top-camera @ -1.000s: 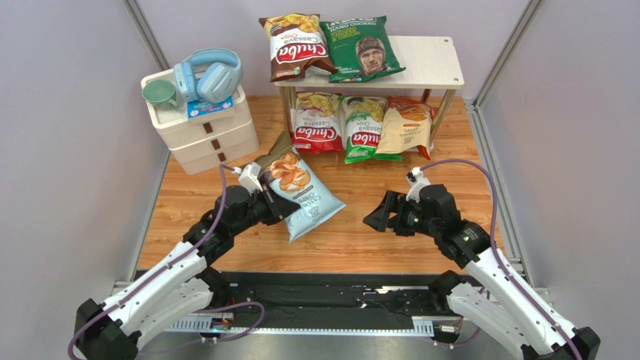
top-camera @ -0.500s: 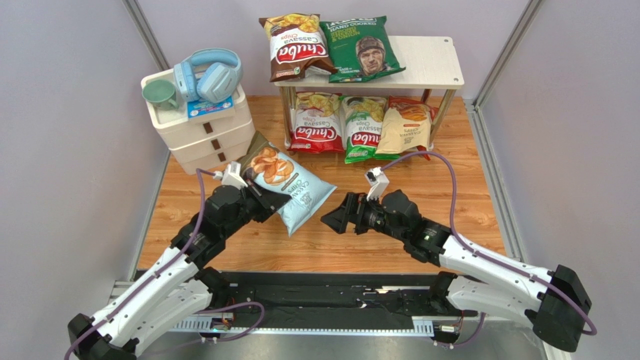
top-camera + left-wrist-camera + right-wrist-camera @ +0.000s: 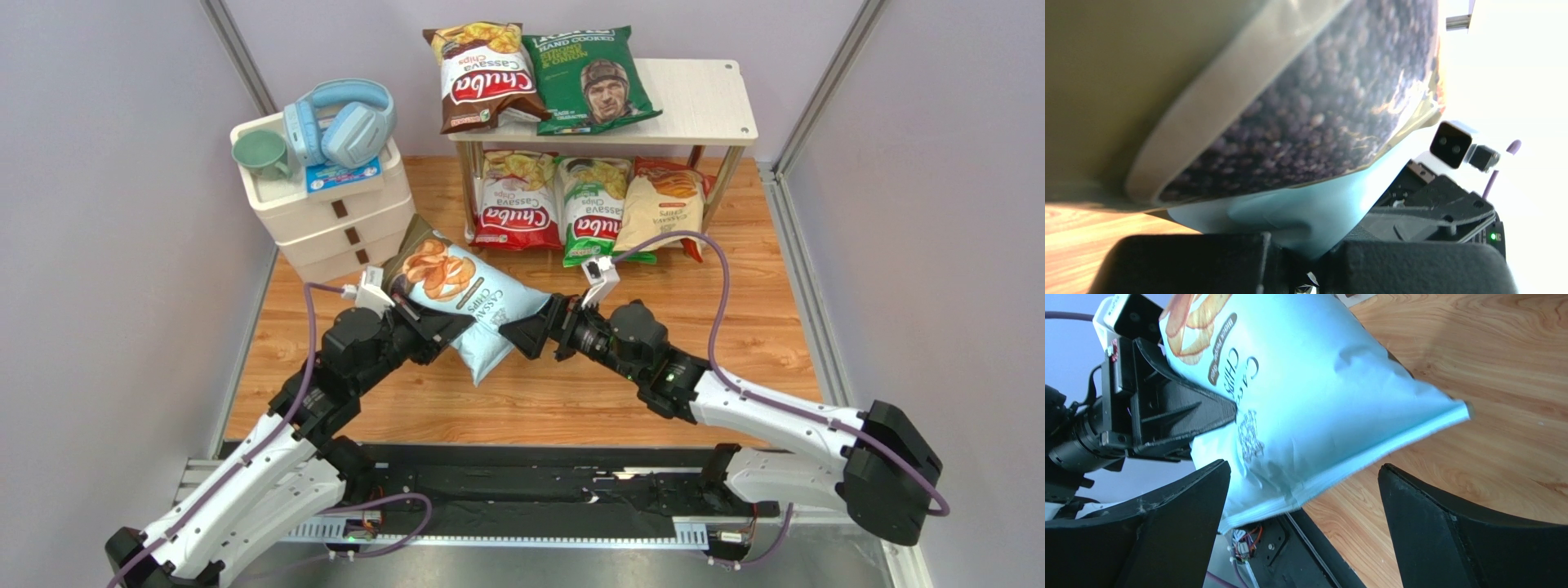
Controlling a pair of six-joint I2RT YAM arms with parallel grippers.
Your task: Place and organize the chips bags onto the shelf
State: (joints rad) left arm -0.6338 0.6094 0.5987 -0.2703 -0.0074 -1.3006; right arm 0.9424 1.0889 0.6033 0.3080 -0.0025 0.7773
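Note:
My left gripper (image 3: 426, 328) is shut on the lower edge of the light blue chips bag (image 3: 460, 298), holding it tilted above the table. The left wrist view shows its pale blue seam (image 3: 1309, 205) pinched between the jaws (image 3: 1315, 260). My right gripper (image 3: 528, 333) is open at the bag's right corner. In the right wrist view the bag's (image 3: 1321, 398) sealed edge lies between the spread fingers (image 3: 1303, 468) without touching them. On the shelf (image 3: 709, 104), the brown bag (image 3: 481, 76) and the dark green bag (image 3: 593, 80) lie on top. The red (image 3: 515, 202), green (image 3: 594, 211) and cream-orange (image 3: 662, 202) bags stand below.
A white three-drawer unit (image 3: 334, 218) stands at the back left, carrying blue headphones (image 3: 346, 123) and a green cup (image 3: 260, 152). The wooden tabletop (image 3: 748, 306) is fenced by grey walls and metal posts. The shelf top's right third is bare.
My right arm has swung left across the table to the blue bag, its jaws spreading wider. The left gripper has pulled the bag slightly left and back, turning it flatter.

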